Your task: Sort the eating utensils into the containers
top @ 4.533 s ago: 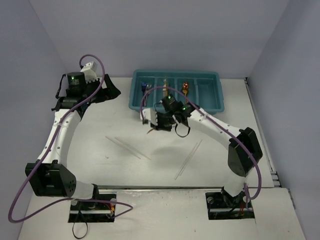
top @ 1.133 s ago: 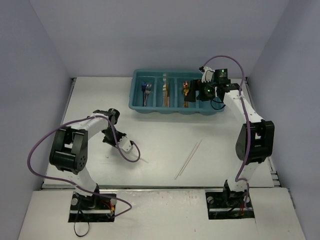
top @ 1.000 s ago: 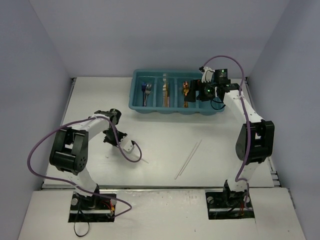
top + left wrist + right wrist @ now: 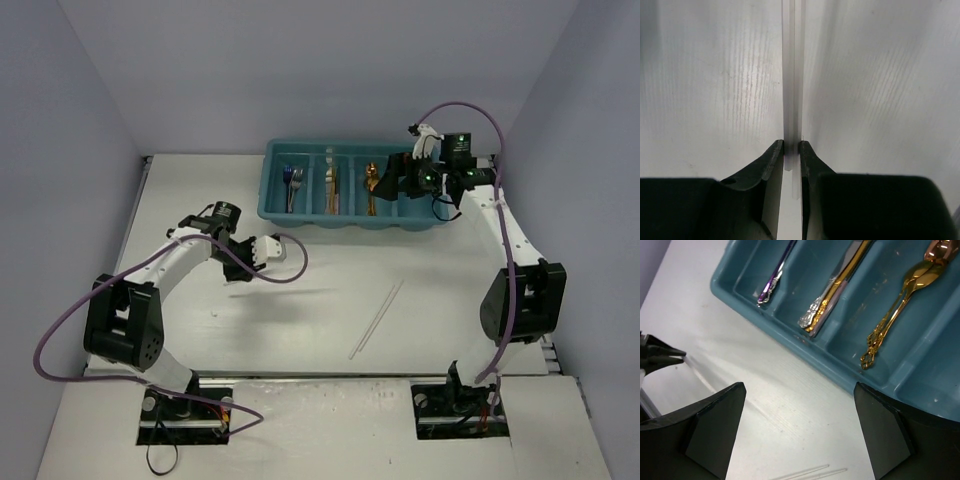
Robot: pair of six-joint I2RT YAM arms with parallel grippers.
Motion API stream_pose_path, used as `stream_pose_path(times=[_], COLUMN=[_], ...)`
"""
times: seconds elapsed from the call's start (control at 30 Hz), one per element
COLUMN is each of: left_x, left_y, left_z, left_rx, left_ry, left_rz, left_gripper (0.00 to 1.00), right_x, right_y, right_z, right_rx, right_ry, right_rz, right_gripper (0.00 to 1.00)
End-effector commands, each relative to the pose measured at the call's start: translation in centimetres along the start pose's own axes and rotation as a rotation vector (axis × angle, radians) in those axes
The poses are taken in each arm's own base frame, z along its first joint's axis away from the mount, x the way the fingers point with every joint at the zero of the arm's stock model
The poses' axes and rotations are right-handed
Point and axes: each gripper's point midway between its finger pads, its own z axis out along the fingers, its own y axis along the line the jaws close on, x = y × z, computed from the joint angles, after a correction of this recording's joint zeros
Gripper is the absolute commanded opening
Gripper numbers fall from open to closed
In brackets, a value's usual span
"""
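Observation:
My left gripper point(image 4: 792, 150) is shut on a pair of thin pale chopsticks point(image 4: 792, 75), which run straight ahead from the jaws. In the top view it point(image 4: 272, 250) hangs above the table, left of and short of the teal tray point(image 4: 352, 220). My right gripper point(image 4: 390, 183) is open and empty over the tray's right half. The tray's containers hold a purple-silver utensil point(image 4: 774, 277), silver and gold pieces point(image 4: 837, 290) and gold spoons point(image 4: 900, 300). Another pair of chopsticks point(image 4: 377, 318) lies on the table.
The tray's near wall point(image 4: 805, 342) crosses the right wrist view, with my open right gripper point(image 4: 800, 430) hanging above the tray's right half. Side walls close in the white table on the left and right.
My left gripper has risen off the table with the chopsticks and moved up and right toward the tray. The right gripper has shifted slightly right and opened a little wider.

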Motion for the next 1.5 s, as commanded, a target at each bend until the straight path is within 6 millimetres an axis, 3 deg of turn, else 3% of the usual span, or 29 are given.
stream_pose_path(times=[0.0, 0.2, 0.33, 0.73, 0.87, 0.97, 1.1, 1.23, 1.47], left_x=[-3.5, -4.9, -5.9, -9.3, -9.7, -10.1, -10.7, -11.1, -11.6], left_y=[1.6, 3.2, 3.0, -1.1, -1.9, -2.3, -2.7, -2.8, -3.0], left_z=[-1.6, -2.7, -3.1, -4.6, -5.0, -5.3, -5.8, -6.3, -6.9], left_rx=[-0.09, -0.21, -0.213, -0.213, -0.191, -0.174, -0.161, -0.161, -0.152], left_ry=[-0.112, -0.152, -0.184, -0.303, -0.329, -0.355, -0.39, -0.412, -0.437], left_rz=[-0.241, -0.38, -0.524, -0.723, -0.819, -0.865, -0.903, -0.911, -0.924], left_gripper=[0.0, 0.0, 0.0, 0.0, 0.0, 0.0, 0.0, 0.0, 0.0], right_x=[-1.5, 1.8, 1.9, 4.2, 4.1, 2.9, 2.6, 3.6, 4.1], right_y=[4.5, 6.4, 7.9, 16.4, 17.7, 19.6, 21.7, 22.9, 22.5], right_z=[-3.4, -3.7, -3.4, 2.1, 4.1, 5.2, 6.6, 8.1, 9.6], right_rx=[-0.124, -0.179, -0.18, -0.27, -0.26, -0.28, -0.304, -0.306, -0.282], right_ry=[-0.083, -0.056, -0.1, -0.003, 0.01, -0.003, 0.007, 0.033, 0.046], right_rz=[-0.012, 0.156, 0.208, 0.195, 0.189, 0.175, 0.16, 0.158, 0.209], right_gripper=[0.89, 0.89, 0.89, 0.83, 0.77, 0.74, 0.73, 0.72, 0.69])
